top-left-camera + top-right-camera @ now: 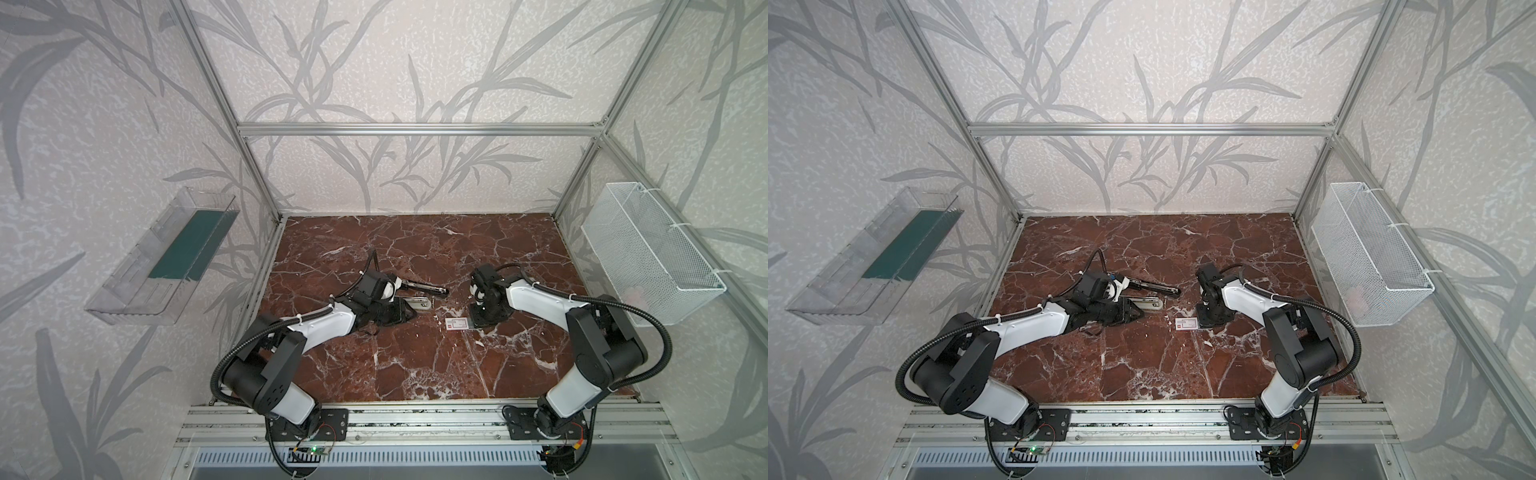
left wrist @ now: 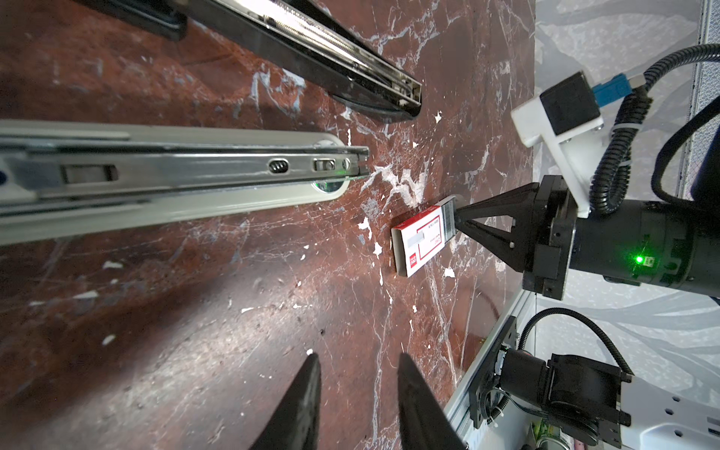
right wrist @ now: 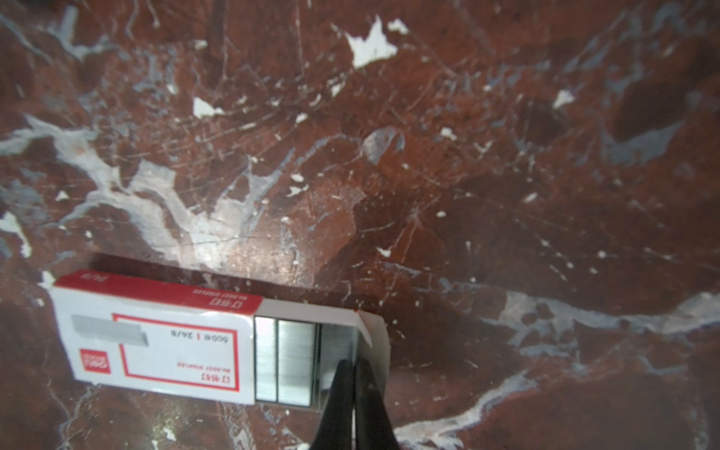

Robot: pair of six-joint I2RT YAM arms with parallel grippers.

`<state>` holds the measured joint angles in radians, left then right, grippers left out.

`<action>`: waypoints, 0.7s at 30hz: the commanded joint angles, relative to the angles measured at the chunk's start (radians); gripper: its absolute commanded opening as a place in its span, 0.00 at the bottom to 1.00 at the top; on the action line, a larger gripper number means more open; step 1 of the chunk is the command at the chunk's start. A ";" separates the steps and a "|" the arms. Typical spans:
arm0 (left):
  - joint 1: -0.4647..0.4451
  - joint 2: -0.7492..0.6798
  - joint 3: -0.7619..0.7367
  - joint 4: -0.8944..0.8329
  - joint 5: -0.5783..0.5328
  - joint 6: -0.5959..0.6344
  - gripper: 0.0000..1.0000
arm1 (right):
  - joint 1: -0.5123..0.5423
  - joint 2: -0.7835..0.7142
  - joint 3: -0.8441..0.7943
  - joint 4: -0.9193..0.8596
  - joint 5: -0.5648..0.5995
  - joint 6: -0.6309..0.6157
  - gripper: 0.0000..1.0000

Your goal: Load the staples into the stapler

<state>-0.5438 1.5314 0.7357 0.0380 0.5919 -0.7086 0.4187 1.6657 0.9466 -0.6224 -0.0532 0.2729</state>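
A: Item one, the stapler (image 2: 311, 43). Location?

B: Black, slim, lying on the table (image 1: 415, 374) on the left arm's side. Silver rail exposed along its length. Nothing touches it.

A: Item two, the staples (image 3: 284, 358).

B: Silver-grey strips, side by side in the tray drawn part-way out of the white and red box (image 3: 156, 339). Box flat on the table, apart from the stapler.

A: Right tool (image 3: 352, 364)?

B: Clenched, tips pressed together at the outermost exposed strip. Whether a strip sits between the tips, I cannot tell.

A: Left tool (image 2: 358, 356)?

B: Released, fingers apart, nothing between them, close by the beige stapler (image 2: 175, 167).

A: Hazards, listed.

B: One: the box looks light and nothing pins it, so a lift may drag the tray or box up with the strip.
Two: the pinch is narrow on a thin strip, which could twist, slip out or snap into short pieces.
Three: neighbouring strips touch and may come up together, then scatter.
Four: the beige stapler lies open just beside the black one and nearer the box, so the strip could land in the wrong rail.
Five: the black stapler is unheld, so a strip pushed in at an angle could shove it across the table instead of seating.
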 commanded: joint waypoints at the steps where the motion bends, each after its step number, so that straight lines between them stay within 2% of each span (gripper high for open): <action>1: 0.002 -0.011 -0.008 0.013 -0.009 -0.003 0.35 | 0.001 0.011 0.001 -0.014 0.003 0.006 0.06; 3: 0.002 -0.012 -0.006 0.010 -0.010 -0.002 0.35 | 0.001 0.008 0.006 -0.019 0.003 0.007 0.06; 6: 0.002 -0.020 -0.004 0.002 -0.018 0.000 0.35 | 0.001 -0.003 0.019 -0.044 0.006 0.008 0.13; 9: 0.004 -0.049 -0.006 -0.015 -0.048 0.003 0.35 | 0.000 -0.043 0.035 -0.078 0.015 0.005 0.14; 12: 0.011 -0.089 -0.010 -0.053 -0.088 0.003 0.35 | 0.003 -0.083 0.066 -0.115 0.026 -0.006 0.21; 16: 0.015 -0.162 -0.044 -0.147 -0.226 -0.019 0.35 | 0.046 -0.088 0.142 -0.127 0.021 -0.026 0.35; 21: 0.035 -0.229 -0.113 -0.237 -0.442 -0.099 0.34 | 0.124 -0.022 0.241 -0.026 -0.095 -0.068 0.38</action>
<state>-0.5240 1.3258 0.6621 -0.0952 0.3134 -0.7494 0.5026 1.6081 1.1397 -0.6964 -0.0696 0.2417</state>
